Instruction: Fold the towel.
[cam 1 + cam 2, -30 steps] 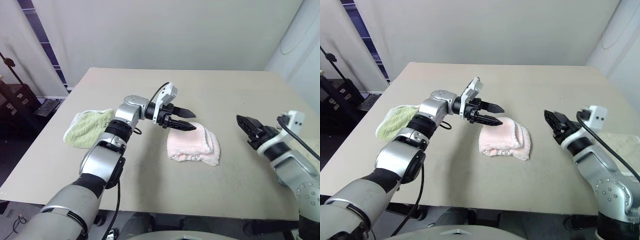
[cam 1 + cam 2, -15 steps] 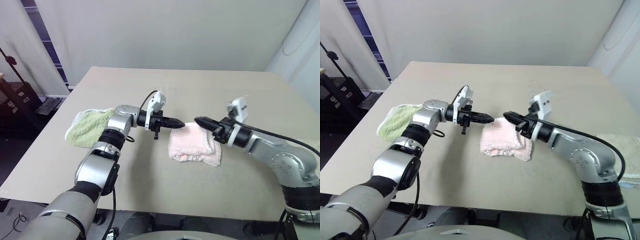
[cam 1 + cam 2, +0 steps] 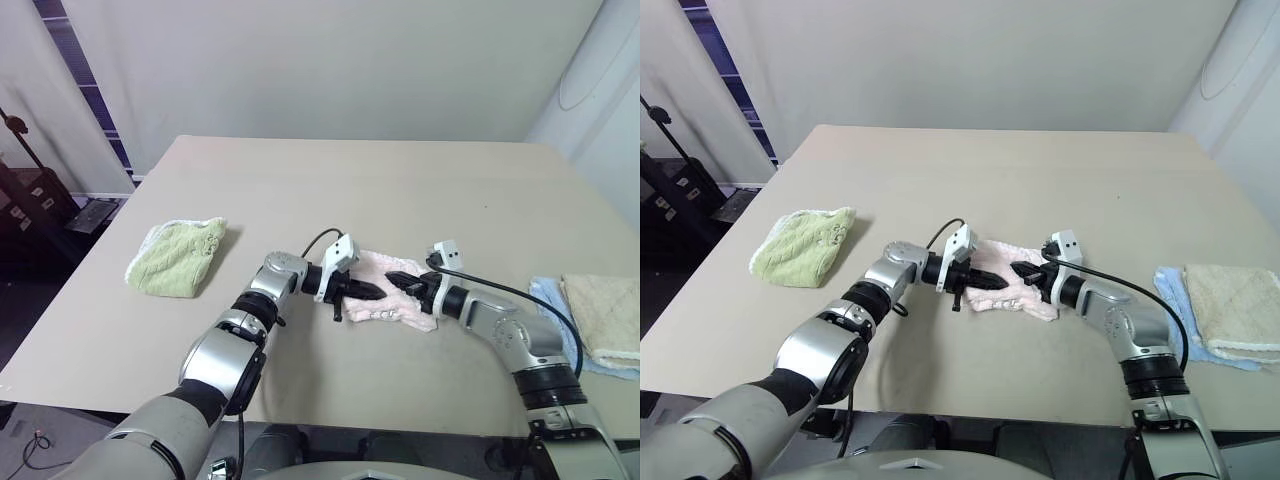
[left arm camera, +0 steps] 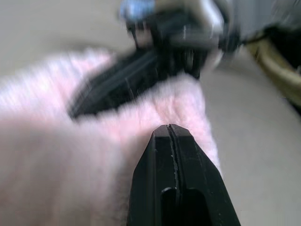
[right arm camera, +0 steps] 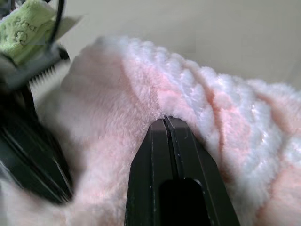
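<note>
Both grippers have dropped onto the towel (image 3: 395,300), jaws closed.

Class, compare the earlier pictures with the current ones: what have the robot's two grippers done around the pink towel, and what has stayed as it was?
Both grippers have come down onto the pink towel. The left gripper and the right gripper, which stood open above the table, are now shut, tips against the cloth from either side. They pinch no cloth. The towel lies bunched where it was; the green towel has not moved.
</note>
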